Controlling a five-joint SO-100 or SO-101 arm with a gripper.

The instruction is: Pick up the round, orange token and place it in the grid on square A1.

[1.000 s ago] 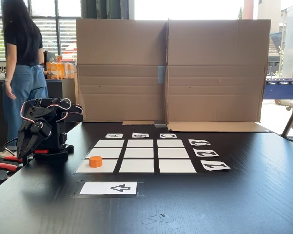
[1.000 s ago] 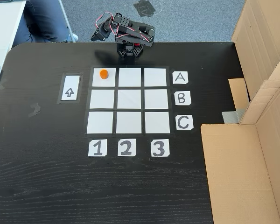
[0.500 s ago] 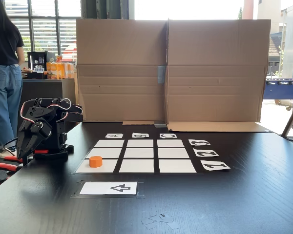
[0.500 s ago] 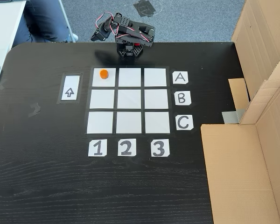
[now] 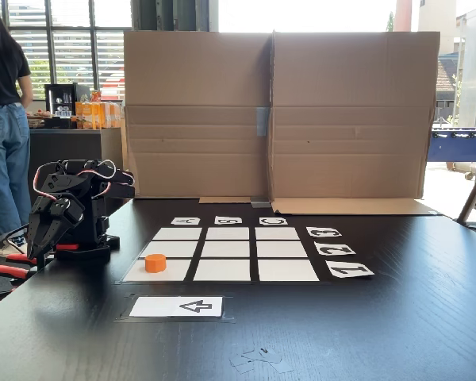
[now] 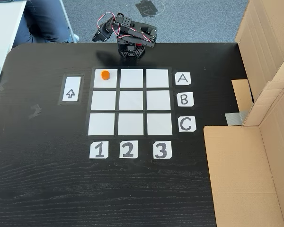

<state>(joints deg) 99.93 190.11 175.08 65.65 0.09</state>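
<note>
The round, orange token (image 5: 155,263) (image 6: 105,74) sits upright on square A1 (image 5: 139,272) (image 6: 105,82), the corner square of the grid (image 5: 228,249) (image 6: 130,100) closest to the arm and to the arrow card. The black arm is folded over its base at the table's edge, well clear of the token. Its gripper (image 5: 38,248) (image 6: 95,38) hangs off the side of the base, looks shut and holds nothing.
A white arrow card (image 5: 177,306) (image 6: 70,90) lies beside the grid. A tall cardboard wall (image 5: 278,115) (image 6: 255,142) borders the table. Red clamp handles (image 5: 4,271) stick out by the arm's base. A person (image 5: 4,119) stands beyond the table.
The person behind the arm has walked to the left of the front fixed view. Arm, gripper and token have not moved.
</note>
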